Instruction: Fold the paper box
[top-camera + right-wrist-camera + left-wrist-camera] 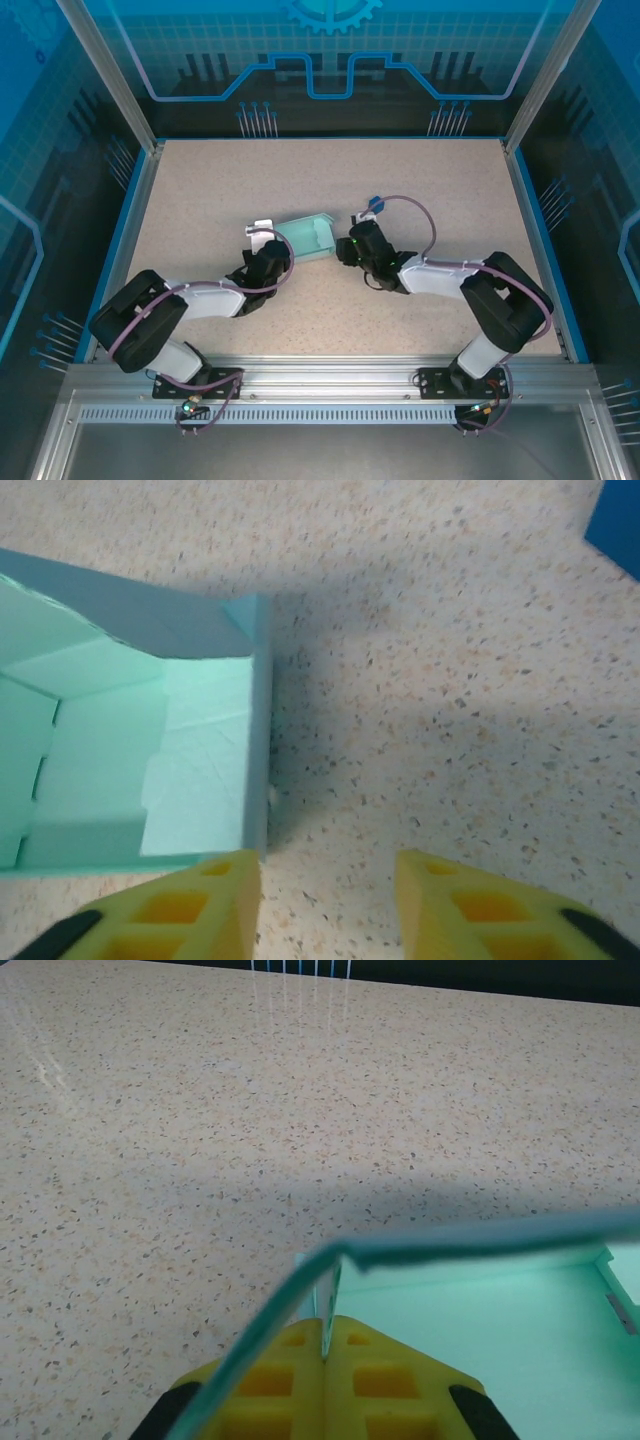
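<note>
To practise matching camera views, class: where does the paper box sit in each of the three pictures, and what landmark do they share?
Top external: paper box at centre, between left gripper and right gripper.
Left wrist: paper box lower right, its edge pinched in the left gripper.
Right wrist: paper box in the left half, beside the open right gripper.
Shared landmark: the speckled tabletop.

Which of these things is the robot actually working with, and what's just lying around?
Part of the job: the paper box, half folded; the left hand, pinching its wall; the right hand, open beside it.
Just lying about: a dark blue object on the table.
</note>
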### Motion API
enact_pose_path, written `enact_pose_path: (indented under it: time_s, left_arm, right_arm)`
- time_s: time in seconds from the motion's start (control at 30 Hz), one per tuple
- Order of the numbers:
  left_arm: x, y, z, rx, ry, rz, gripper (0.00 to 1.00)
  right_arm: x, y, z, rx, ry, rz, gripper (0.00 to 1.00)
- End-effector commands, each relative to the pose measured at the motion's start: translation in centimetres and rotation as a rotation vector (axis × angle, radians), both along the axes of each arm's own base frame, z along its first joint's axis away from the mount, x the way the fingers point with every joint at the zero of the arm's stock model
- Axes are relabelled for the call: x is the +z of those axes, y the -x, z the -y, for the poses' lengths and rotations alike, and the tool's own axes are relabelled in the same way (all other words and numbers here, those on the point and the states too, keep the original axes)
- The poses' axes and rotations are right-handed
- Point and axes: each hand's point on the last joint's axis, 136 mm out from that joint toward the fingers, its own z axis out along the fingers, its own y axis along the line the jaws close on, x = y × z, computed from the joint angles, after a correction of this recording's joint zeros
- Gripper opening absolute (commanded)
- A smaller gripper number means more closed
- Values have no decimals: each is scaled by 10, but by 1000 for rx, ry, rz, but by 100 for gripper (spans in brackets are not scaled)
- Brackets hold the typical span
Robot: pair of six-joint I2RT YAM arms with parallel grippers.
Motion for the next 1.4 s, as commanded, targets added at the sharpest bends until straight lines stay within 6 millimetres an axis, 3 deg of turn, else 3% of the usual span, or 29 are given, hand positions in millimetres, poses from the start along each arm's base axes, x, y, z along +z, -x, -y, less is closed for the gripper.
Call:
enact_pose_path:
  time_s: [0.0,0.37,0.63,1.13,1.37]
  left_arm:
    - [-10,8,-7,4,-37,-70,0]
    - [-3,6,-4,-8,-28,-63,0]
    - [-2,7,-4,-12,-25,-62,0]
    - [1,8,0,-27,2,-65,0]
    - [6,9,4,-30,48,-82,0]
  right_arm:
    - [-3,6,-10,147,-120,-102,47]
    - [-22,-2,-35,317,-289,-248,51]
    - [-14,-15,-56,366,-313,-243,51]
    - [-32,-21,-68,358,-259,-262,22]
    - [-42,-17,-66,313,-140,-272,18]
